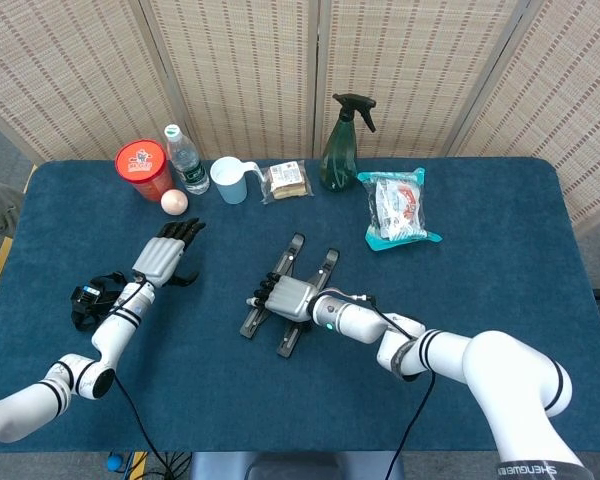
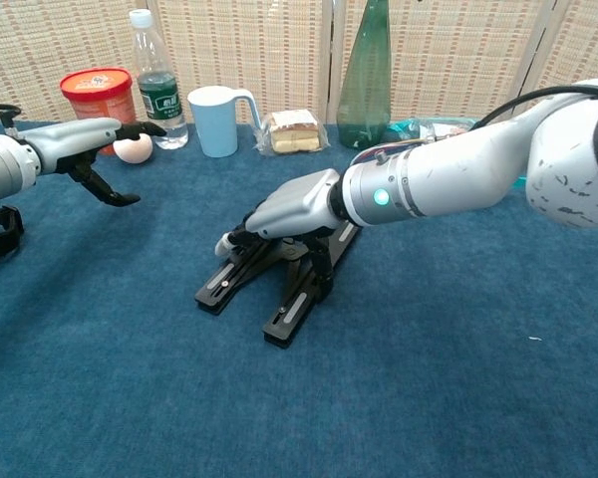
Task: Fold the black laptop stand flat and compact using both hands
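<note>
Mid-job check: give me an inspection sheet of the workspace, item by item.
Surface: blue cloth table.
Job's things: black laptop stand mid-table, its two arms splayed.
Clutter: back row of red tub, egg, water bottle, cup, wrapped sandwich, spray bottle, snack pack.
Hands: right hand rests on the stand; left hand open, holds nothing.
Cables: black cable along right arm.
Surroundings: woven screens behind.
</note>
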Tool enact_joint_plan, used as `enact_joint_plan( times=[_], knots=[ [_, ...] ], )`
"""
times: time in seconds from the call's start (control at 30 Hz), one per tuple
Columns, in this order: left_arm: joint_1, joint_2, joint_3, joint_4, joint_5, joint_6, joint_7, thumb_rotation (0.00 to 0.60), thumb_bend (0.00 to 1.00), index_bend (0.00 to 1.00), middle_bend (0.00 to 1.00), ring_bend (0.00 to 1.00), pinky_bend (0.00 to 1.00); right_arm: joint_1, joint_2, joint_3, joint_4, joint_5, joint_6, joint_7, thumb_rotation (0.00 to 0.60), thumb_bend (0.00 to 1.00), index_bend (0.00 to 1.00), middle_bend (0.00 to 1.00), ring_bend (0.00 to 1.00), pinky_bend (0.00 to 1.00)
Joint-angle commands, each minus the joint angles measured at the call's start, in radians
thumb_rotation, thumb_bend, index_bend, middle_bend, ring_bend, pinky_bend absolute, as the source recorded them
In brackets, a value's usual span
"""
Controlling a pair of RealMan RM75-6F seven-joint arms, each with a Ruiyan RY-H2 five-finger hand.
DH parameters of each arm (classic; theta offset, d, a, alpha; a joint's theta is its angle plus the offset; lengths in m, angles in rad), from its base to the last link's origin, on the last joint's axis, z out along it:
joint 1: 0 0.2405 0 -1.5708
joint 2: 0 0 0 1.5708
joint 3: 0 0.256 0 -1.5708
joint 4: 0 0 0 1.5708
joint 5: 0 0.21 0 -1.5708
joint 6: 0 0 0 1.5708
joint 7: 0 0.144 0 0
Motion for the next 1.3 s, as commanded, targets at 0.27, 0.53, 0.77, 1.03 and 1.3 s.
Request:
enact_joint_plan(
  times=[0.27,0.53,0.77,1.03,1.3],
  knots=[
    [0.001,0.000,0.000,-0.008,0.004,0.004,0.002,0.600,0.27,0.00,0.00,0.00,0.00,-0.004,-0.009,-0.016,0.026,-0.023,0.047,0.047,0.600,0.00,0.13,0.33,0.00,0.00],
    [-0.001,-0.002,-0.001,-0.010,0.005,0.004,0.006,0.600,0.27,0.00,0.00,0.00,0.00,-0.029,-0.023,-0.021,0.058,-0.046,0.140,0.071,0.600,0.01,0.33,0.48,0.06,0.00],
    [-0.004,-0.004,-0.004,-0.013,0.008,0.007,0.009,0.600,0.27,0.00,0.00,0.00,0.00,-0.037,-0.013,-0.019,0.049,-0.055,0.186,0.097,0.600,0.04,0.38,0.52,0.09,0.00],
    [-0.004,0.001,-0.005,-0.026,0.010,0.013,0.016,0.600,0.27,0.00,0.00,0.00,0.00,-0.035,0.033,-0.019,-0.020,-0.046,0.174,0.077,0.600,0.04,0.03,0.13,0.00,0.00],
    [0.016,0.039,-0.010,-0.090,-0.009,0.033,0.050,0.600,0.27,0.00,0.00,0.00,0.00,-0.107,0.129,0.020,-0.172,0.039,0.231,-0.045,0.600,0.04,0.00,0.00,0.00,0.00]
  ],
)
